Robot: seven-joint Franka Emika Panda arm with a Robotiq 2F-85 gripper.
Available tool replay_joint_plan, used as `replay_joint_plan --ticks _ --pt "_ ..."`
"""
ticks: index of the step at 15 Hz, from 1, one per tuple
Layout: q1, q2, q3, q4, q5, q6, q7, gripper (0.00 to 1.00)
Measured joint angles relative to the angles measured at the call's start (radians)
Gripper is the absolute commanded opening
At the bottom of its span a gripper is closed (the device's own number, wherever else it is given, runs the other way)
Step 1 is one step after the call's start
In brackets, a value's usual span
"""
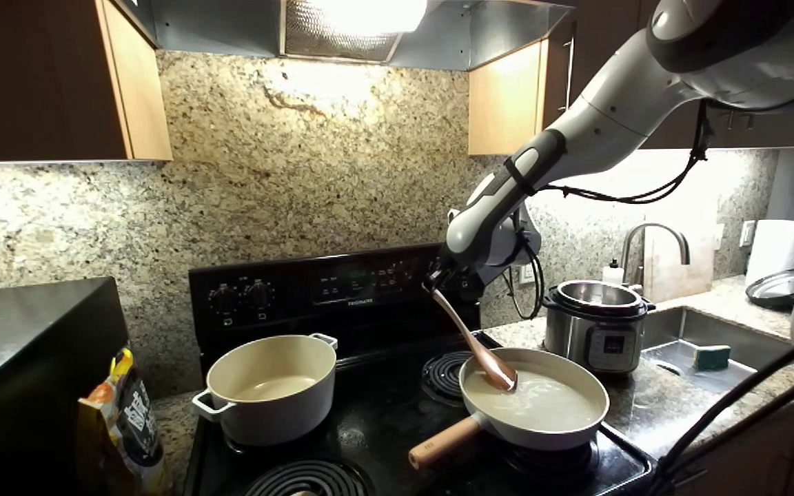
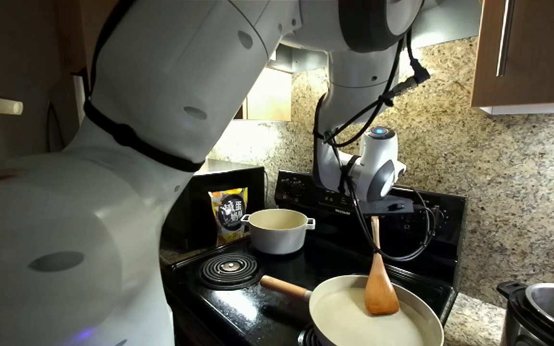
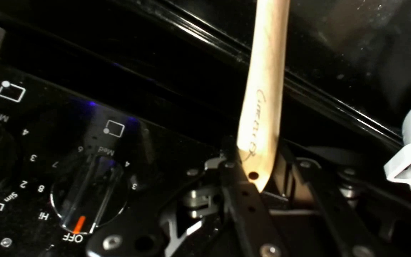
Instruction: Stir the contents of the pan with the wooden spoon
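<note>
The cream-white pan (image 1: 542, 435) rests on the stove with its thick pale handle (image 1: 445, 441) sticking out over the cooktop. Pale, off-white contents (image 2: 349, 319) cover its bottom. The wooden spoon (image 2: 381, 288) leans into the pan at a slant, its head in the contents close to the rim in both exterior views. High on the spoon, my gripper (image 3: 259, 157) is shut on the handle end. In the wrist view the handle (image 3: 266, 82) lies between the fingers, with the hole in its end showing. In an exterior view the gripper (image 1: 435, 279) is small and dark by the stove's back panel.
A deeper two-handled cream pot (image 1: 297, 413) stands on another burner. The black control panel (image 1: 355, 289) rises behind the cooktop, close to my gripper. A steel cooker (image 1: 597, 341) sits beside the pan, near the sink. A snack bag (image 2: 231, 214) leans by the pot.
</note>
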Motion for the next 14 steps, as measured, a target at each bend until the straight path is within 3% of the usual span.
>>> replay_joint_plan --ticks 7,14 --pt "-0.120 0.079 0.047 0.009 -0.015 0.000 -0.082 0.10" --pt "-0.205 0.098 0.092 -0.096 -0.075 0.015 -0.100 0.10"
